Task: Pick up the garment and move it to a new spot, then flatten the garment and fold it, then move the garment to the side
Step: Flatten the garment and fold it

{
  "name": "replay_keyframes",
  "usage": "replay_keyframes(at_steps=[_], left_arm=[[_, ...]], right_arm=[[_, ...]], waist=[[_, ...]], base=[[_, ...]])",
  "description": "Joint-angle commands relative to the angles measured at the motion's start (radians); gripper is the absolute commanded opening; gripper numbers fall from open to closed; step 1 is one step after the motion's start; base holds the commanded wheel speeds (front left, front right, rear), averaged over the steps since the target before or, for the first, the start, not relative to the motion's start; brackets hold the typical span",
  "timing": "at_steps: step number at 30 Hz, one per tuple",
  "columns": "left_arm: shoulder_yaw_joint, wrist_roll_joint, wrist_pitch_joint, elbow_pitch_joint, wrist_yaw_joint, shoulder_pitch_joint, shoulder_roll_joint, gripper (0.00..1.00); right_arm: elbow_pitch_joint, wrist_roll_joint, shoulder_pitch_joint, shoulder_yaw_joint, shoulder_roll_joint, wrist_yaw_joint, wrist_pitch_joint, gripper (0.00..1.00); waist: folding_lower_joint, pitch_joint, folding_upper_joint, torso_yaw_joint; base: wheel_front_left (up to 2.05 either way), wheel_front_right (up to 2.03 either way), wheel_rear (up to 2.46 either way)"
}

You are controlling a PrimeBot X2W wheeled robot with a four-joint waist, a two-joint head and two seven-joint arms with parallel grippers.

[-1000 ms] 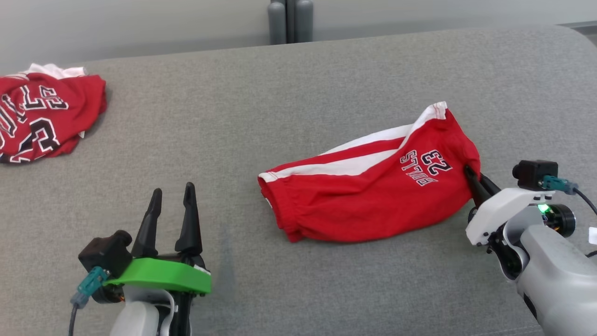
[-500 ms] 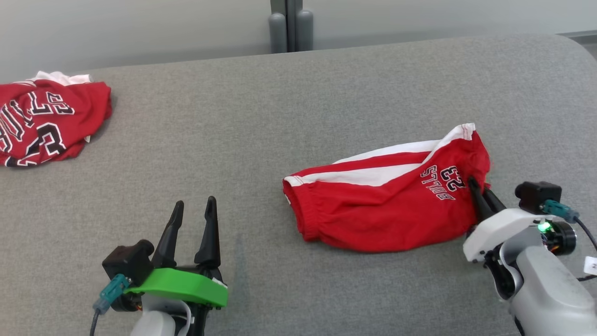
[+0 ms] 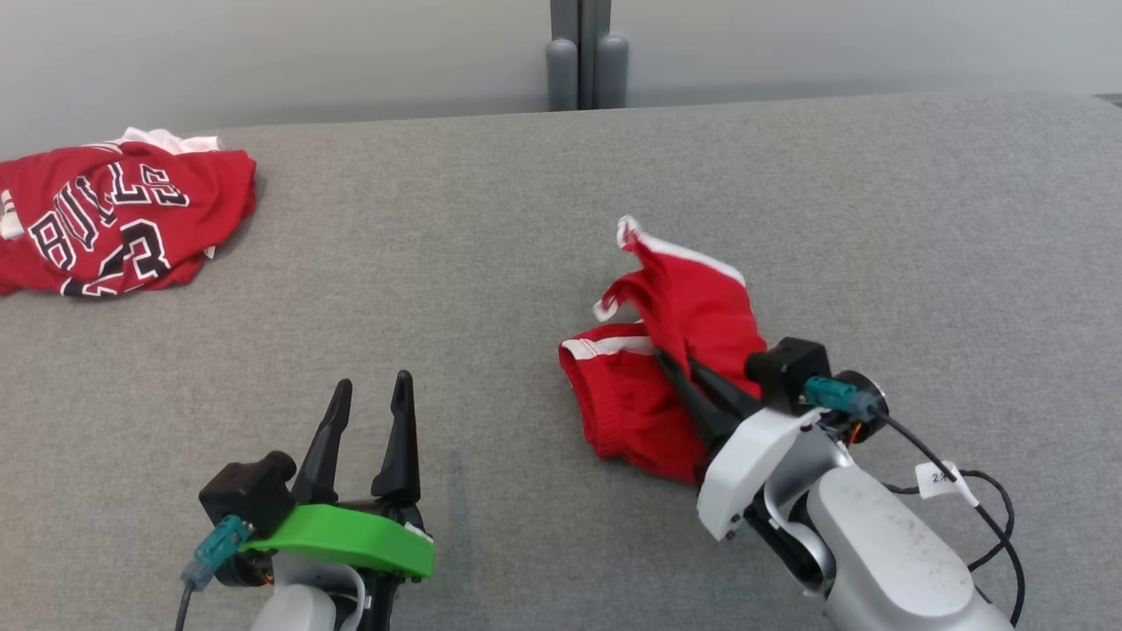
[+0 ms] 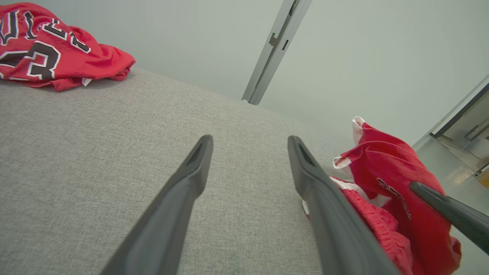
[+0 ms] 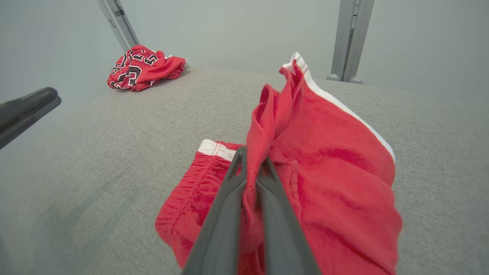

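Observation:
The garment (image 3: 671, 350) is a pair of red shorts with white side stripes, bunched at the middle right of the grey table. My right gripper (image 3: 668, 361) is shut on a fold of it, and one end is lifted and folded back over the rest. From the right wrist, the red cloth (image 5: 317, 168) is pinched between my dark fingers (image 5: 229, 191). My left gripper (image 3: 370, 393) stands open near the front left, apart from the garment. Between its fingers (image 4: 191, 179) lies bare table, with the garment (image 4: 386, 191) to the right.
A second red jersey (image 3: 114, 223) with black lettering lies crumpled at the far left of the grey fabric table (image 3: 456, 254). A grey post (image 3: 585, 53) stands behind the table's far edge. A cable with a white tag (image 3: 942, 478) trails from the right wrist.
My right gripper has dragged the garment's right end leftward over itself, so the flat shorts are now bunched and partly lifted. The head camera has also shifted. The left gripper stays open.

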Motion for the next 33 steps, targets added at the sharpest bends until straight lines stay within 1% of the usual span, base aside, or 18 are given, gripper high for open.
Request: replay_keyframes(at_steps=[1,5,11,12,14,15,20,24,30,33], left_arm=[[-0.001,0.004,0.0,0.0,-0.003,0.008,0.001,1.0],[0.004,0.001,-0.001,-0.002,-0.003,0.017,-0.001,1.0],[0.008,-0.001,-0.001,0.003,-0.004,0.024,-0.002,1.0],[0.008,-0.001,0.0,0.004,-0.004,0.026,-0.002,1.0],[0.006,0.001,-0.001,0.005,-0.004,0.029,-0.002,1.0],[0.005,0.002,0.0,0.006,-0.004,0.029,-0.003,1.0],[-0.001,0.001,0.0,0.011,-0.005,0.038,-0.004,1.0],[-0.005,0.002,0.0,0.011,-0.005,0.044,-0.004,1.0],[-0.01,0.012,-0.001,0.001,-0.007,0.052,-0.004,1.0],[-0.012,0.02,0.0,-0.004,-0.007,0.05,-0.005,1.0]], right_arm=[[-0.029,-0.008,0.025,0.018,-0.011,-0.001,0.017,0.0],[-0.094,-0.015,0.067,0.076,-0.024,-0.001,0.073,0.0],[-0.137,-0.028,0.106,0.122,-0.033,-0.001,0.114,0.0],[-0.14,-0.028,0.11,0.125,-0.031,-0.001,0.116,0.04],[-0.149,-0.025,0.118,0.133,-0.025,-0.001,0.115,0.58],[-0.153,-0.024,0.119,0.133,-0.022,-0.001,0.11,1.0],[-0.173,-0.022,0.133,0.137,-0.017,-0.001,0.09,1.0],[-0.204,-0.018,0.141,0.107,-0.012,-0.001,0.065,1.0],[-0.239,-0.051,0.143,-0.007,-0.004,-0.001,0.011,1.0],[-0.229,-0.083,0.135,-0.075,0.0,-0.001,-0.017,1.0]], waist=[[0.0,-0.006,0.0,0.008],[0.0,-0.01,0.0,0.012],[0.0,-0.017,0.0,0.014],[0.0,-0.018,0.0,0.014],[0.0,-0.021,0.0,0.013],[0.0,-0.023,0.0,0.012],[0.0,-0.035,0.0,0.009],[0.0,-0.047,0.0,0.005],[0.0,-0.056,0.0,0.004],[0.0,-0.054,0.0,0.008]], base=[[0.0,0.0,0.0],[0.0,0.0,0.0],[0.0,0.0,0.0],[0.0,0.0,0.0],[0.0,0.0,0.0],[0.0,0.0,0.0],[0.0,0.0,0.0],[0.0,0.0,0.0],[0.0,0.0,0.0],[0.0,0.0,0.0]])
